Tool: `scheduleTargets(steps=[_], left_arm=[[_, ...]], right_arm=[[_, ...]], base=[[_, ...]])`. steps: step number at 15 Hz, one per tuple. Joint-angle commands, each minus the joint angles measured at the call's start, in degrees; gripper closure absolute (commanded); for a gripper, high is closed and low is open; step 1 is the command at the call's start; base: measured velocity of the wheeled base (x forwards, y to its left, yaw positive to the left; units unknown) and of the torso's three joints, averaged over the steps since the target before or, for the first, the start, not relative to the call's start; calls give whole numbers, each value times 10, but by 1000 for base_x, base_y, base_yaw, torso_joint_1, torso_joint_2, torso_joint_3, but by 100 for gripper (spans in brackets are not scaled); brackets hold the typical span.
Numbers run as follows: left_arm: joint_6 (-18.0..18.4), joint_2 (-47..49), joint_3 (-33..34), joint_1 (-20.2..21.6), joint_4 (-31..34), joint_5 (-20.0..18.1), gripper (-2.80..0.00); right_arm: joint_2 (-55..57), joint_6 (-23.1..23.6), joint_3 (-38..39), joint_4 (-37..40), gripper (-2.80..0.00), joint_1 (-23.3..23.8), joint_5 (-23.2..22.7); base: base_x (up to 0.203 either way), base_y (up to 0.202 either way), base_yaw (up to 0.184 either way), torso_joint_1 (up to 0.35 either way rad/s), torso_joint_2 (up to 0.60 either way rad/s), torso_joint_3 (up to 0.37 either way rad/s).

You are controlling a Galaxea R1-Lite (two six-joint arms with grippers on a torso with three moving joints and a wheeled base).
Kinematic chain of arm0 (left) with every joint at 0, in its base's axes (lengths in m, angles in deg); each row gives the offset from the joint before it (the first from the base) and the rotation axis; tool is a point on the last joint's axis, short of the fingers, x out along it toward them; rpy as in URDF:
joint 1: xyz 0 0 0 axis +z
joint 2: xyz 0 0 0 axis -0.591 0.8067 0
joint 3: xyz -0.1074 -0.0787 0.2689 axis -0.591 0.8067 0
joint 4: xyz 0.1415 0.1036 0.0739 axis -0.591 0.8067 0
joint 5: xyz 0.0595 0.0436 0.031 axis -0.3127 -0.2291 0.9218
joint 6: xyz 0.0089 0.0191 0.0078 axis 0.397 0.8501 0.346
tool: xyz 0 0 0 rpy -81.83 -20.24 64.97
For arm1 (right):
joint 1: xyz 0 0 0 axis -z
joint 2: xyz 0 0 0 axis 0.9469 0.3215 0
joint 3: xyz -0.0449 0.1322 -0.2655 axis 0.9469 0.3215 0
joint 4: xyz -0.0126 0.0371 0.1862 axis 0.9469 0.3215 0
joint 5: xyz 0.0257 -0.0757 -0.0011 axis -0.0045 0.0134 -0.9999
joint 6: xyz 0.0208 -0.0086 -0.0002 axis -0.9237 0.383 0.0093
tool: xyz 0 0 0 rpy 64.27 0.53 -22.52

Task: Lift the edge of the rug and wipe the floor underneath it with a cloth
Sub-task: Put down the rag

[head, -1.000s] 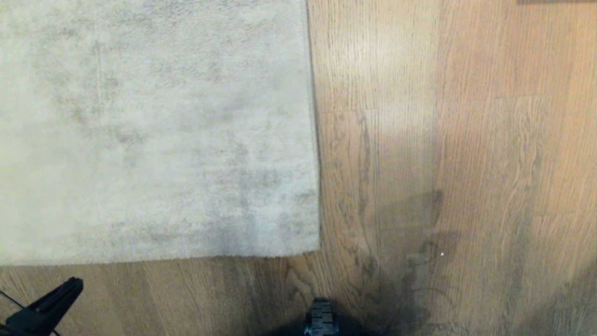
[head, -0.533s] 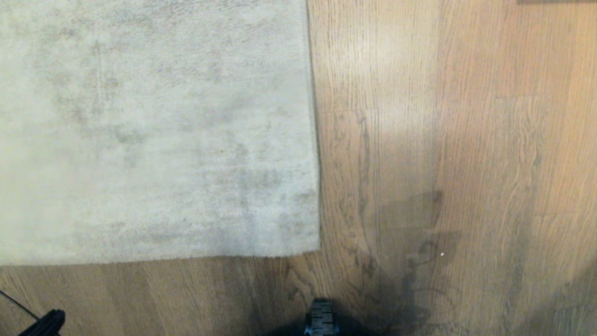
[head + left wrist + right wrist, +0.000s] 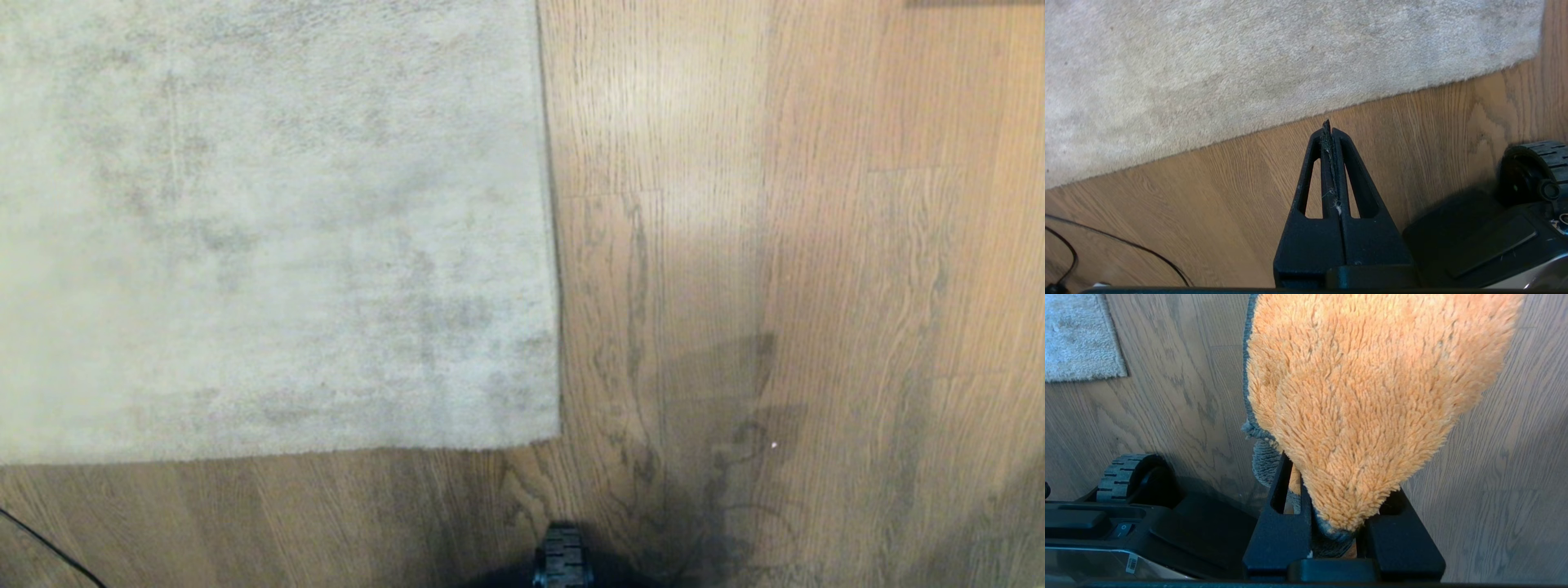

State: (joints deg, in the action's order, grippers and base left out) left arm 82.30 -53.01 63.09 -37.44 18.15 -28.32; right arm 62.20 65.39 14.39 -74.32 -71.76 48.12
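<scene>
The grey-beige rug [image 3: 269, 229] lies flat on the brown wood floor [image 3: 800, 286]. Its near rug edge [image 3: 277, 452] and corner [image 3: 555, 433] rest on the planks. Neither gripper shows in the head view. In the left wrist view my left gripper [image 3: 1329, 124] is shut and empty. It hangs over bare floor [image 3: 1208, 196], a short way back from the rug edge [image 3: 1290, 116]. In the right wrist view my right gripper [image 3: 1337, 506] is shut on the orange cloth [image 3: 1363, 396]. The cloth's dark grey part [image 3: 1263, 457] shows beside one finger, and the cloth hides the fingertips. The rug corner [image 3: 1086, 347] lies off to one side.
A thin black cable [image 3: 49, 551] [image 3: 1126, 245] runs over the floor at the near left. The robot's black base and wheel [image 3: 562, 555] [image 3: 1531, 171] [image 3: 1126, 473] sit close below both grippers. Bare planks stretch to the right of the rug.
My left gripper has drawn back and left the head view at the lower left corner. The rug, floor and right arm have stayed still.
</scene>
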Motion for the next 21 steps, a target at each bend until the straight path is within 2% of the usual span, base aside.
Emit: scheduleTargets(steps=[1, 3, 7, 10, 12, 13, 16, 18, 21], left_arm=[[-6, -77, 0, 6, 27, 0, 0], [-19, -106, 0, 8, 45, 0, 0], [-26, -107, 0, 8, 46, 1, 0], [-61, -107, 0, 8, 49, 8, 0], [-106, -107, 0, 8, 49, 11, 0], [-111, -107, 0, 8, 49, 14, 0], [-95, -107, 0, 8, 52, 13, 0], [-46, -107, 0, 8, 49, 1, 0], [-58, -107, 1, 8, 49, 7, 0]], right_arm=[[1, 0, 0, 0, 0, 0, 0], [1, 0, 0, 0, 0, 0, 0], [1, 0, 0, -1, 0, 0, 0], [1, 0, 0, 0, 0, 0, 0], [1, 0, 0, -1, 0, 0, 0], [1, 0, 0, 0, 0, 0, 0], [1, 0, 0, 0, 0, 0, 0], [1, 0, 0, 0, 0, 0, 0], [1, 0, 0, 0, 0, 0, 0]], base=[[0, 0, 0, 0, 0, 0], [0, 0, 0, 0, 0, 0], [0, 0, 0, 0, 0, 0], [0, 0, 0, 0, 0, 0], [0, 0, 0, 0, 0, 0], [0, 0, 0, 0, 0, 0], [0, 0, 0, 0, 0, 0], [0, 0, 0, 0, 0, 0], [0, 0, 0, 0, 0, 0]])
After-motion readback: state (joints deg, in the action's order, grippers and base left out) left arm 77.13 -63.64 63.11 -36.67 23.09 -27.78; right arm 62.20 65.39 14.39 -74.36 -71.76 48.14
